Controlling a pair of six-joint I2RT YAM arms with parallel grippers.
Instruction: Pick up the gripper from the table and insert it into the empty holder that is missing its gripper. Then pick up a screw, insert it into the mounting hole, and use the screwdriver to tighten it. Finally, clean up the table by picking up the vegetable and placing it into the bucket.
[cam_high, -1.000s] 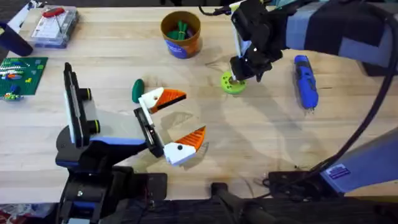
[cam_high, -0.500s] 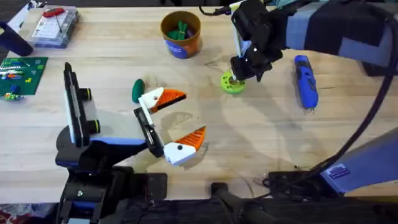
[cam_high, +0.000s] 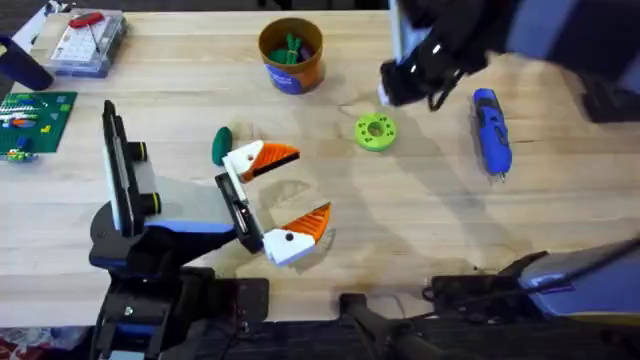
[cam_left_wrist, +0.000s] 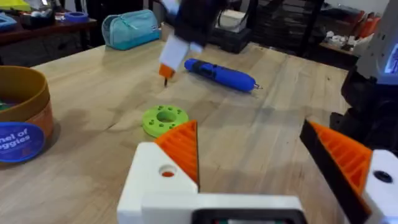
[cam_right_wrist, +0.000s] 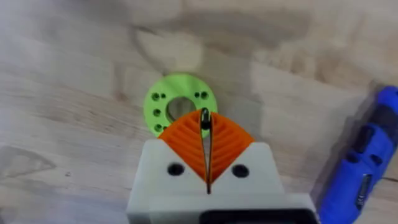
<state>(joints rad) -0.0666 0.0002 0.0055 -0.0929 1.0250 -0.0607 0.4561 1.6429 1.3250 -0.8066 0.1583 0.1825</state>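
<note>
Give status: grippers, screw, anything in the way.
Left gripper open, idle beside dark-green oval vegetable. Right gripper shut on small dark screw, above lime-green round disc. Stubby blue screwdriver lies clear, untouched.

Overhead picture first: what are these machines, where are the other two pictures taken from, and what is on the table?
These are two robot arms at a wooden table. The overhead picture looks down on them from above. The other two come from a small camera on each arm's wrist, so each shows its own claw up close. The left claw, white with orange pads, is open and holds nothing. The right claw is shut on a thin dark screw, near a lime-green disc with a hole in its middle. Also on the table are a blue screwdriver, an orange cup, a small dark-green vegetable beside the left claw, a clear parts box and a green circuit board.
</note>
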